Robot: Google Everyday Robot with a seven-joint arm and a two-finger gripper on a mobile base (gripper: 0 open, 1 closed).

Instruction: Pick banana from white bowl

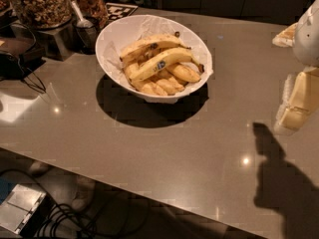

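Note:
The banana (160, 63), long, curved and yellow with a small dark sticker at mid-length, lies on top of the pile in the white bowl (113, 34) at the counter's middle back. A brown-spotted banana (145, 45) lies behind it and several shorter bananas (167, 83) lie under it. My gripper (297, 102) is at the right edge of the view, well to the right of the bowl and apart from it, above the counter. It holds nothing that I can see.
Two glass jars of nuts (40, 4) (92, 3) and a metal scoop (80, 18) stand at the back left. A black device with cables (15, 59) sits left. The counter's front edge (149, 195) runs diagonally; cables (65, 218) lie on the floor below.

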